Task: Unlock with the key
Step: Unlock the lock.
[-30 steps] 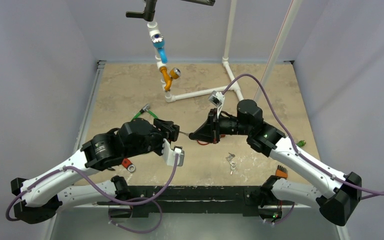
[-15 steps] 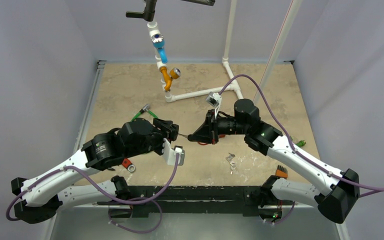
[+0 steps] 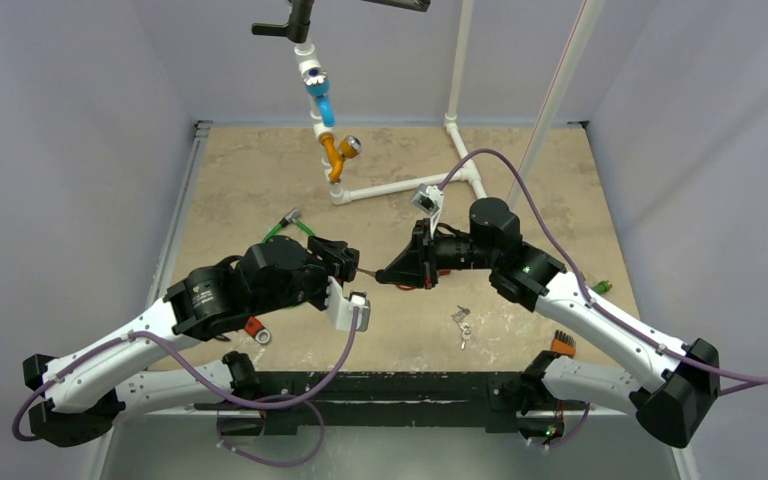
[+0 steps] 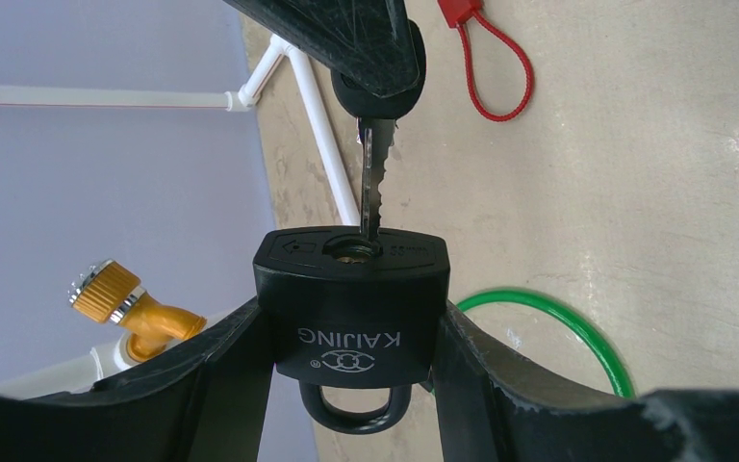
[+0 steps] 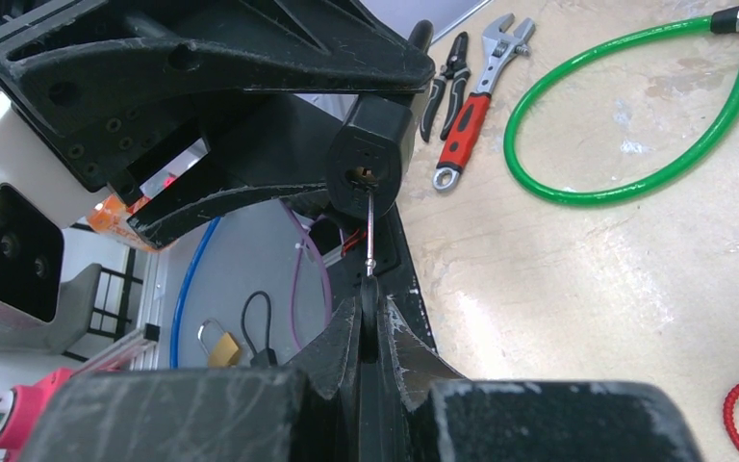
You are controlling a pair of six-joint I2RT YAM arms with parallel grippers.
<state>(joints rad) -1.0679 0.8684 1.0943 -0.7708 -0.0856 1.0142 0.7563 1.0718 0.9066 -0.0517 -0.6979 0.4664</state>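
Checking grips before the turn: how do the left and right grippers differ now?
The left gripper stands wide around the black padlock; the right gripper is pinched shut on the key. The left's load is bulky, the right's thin. Both hold something, meeting at the keyhole.

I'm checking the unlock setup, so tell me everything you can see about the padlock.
The padlock is a small black block with white KAIJING lettering on its face. A brass-coloured keyway sits in one end; a dark shackle loops from the other and looks seated. The left gripper clamps its sides, holding it above the table. The key, pinched in the right gripper, has its tip just off the keyway.
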